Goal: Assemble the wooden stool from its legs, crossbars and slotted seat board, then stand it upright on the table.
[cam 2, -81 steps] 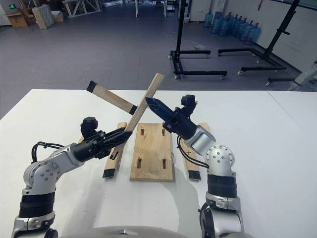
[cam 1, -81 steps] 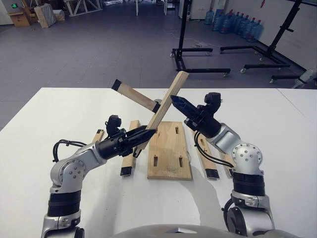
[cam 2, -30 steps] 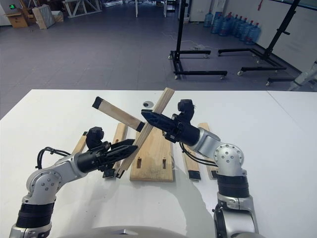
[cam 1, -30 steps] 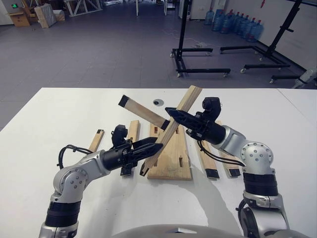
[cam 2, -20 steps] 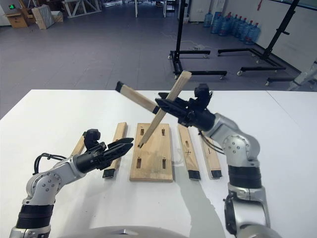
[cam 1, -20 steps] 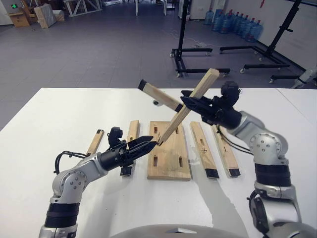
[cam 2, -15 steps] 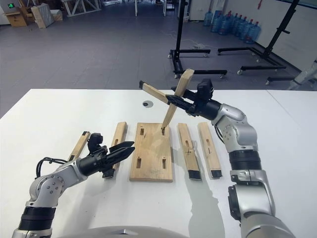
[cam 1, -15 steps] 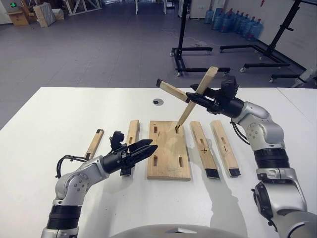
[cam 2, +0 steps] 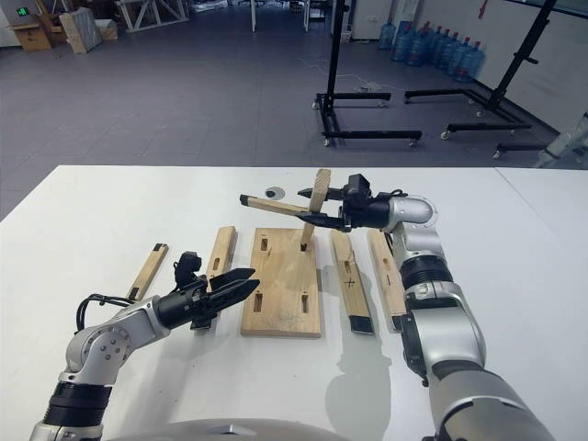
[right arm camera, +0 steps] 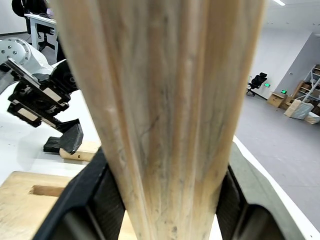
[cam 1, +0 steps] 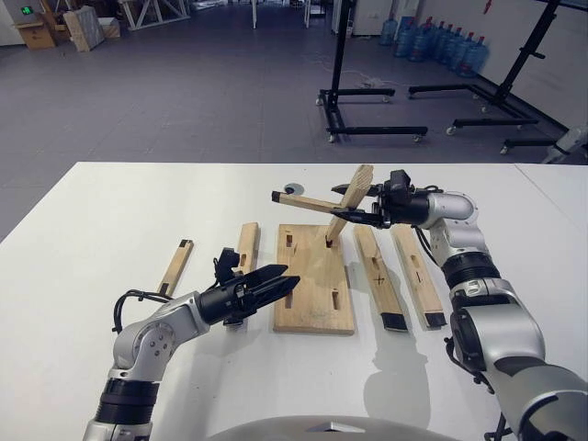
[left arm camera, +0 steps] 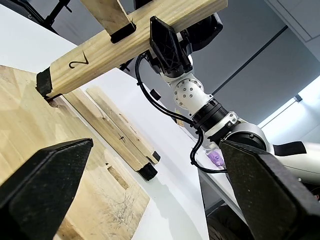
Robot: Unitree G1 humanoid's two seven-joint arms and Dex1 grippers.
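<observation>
Cannot tell whether the leg (cam 1: 333, 231) gripped by the right claw (cam 1: 342, 204) is seated in the seat board (cam 1: 312, 303) slot below that claw or merely touching it. Cut off at both ends in the right wrist view. Partly covered under the left claw (cam 1: 292, 277): the near end of a lying leg (cam 1: 245, 246).

A workshop hall: bare grey floor (cam 1: 202, 83), black wheeled stands (cam 1: 377, 131), water jugs (cam 1: 450, 48) and wooden crates (cam 1: 39, 35).

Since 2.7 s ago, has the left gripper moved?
Yes: the left gripper came down, with barely any level movement.
</observation>
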